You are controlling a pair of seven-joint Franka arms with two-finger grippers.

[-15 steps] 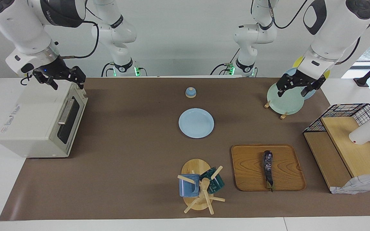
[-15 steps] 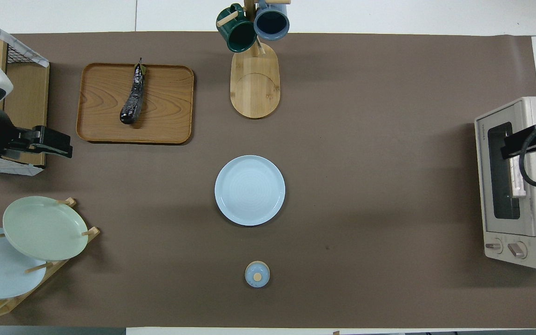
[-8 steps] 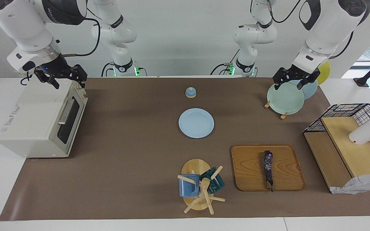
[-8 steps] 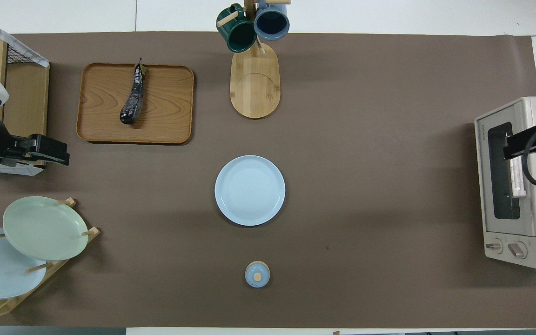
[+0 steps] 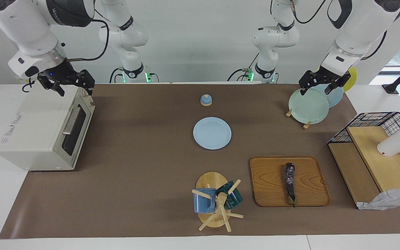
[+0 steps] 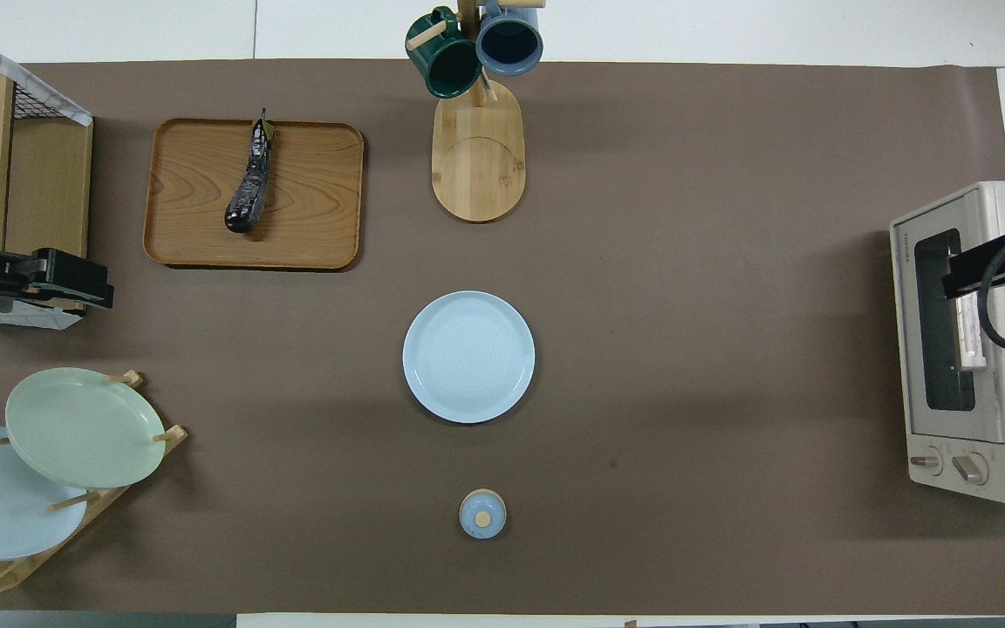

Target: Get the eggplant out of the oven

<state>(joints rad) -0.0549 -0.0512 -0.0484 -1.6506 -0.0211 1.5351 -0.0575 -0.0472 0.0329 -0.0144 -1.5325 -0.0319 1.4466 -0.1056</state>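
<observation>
Looking down at the table, I am seeing the oven (image 5: 43, 130) with its door closed at the right arm's end. The eggplant (image 5: 289, 183) is lying on the wooden tray (image 5: 266, 180), well apart from the oven, so the job looks finished. Over the last second the left gripper (image 5: 321, 85) is lifting away above the plate rack (image 5: 304, 123), jaws apart. The right gripper (image 5: 71, 86) is hovering over the oven, barely shifting, jaws apart too.

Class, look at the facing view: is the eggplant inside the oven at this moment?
No. The eggplant lies on the wooden tray, away from the oven, whose door is shut.
</observation>
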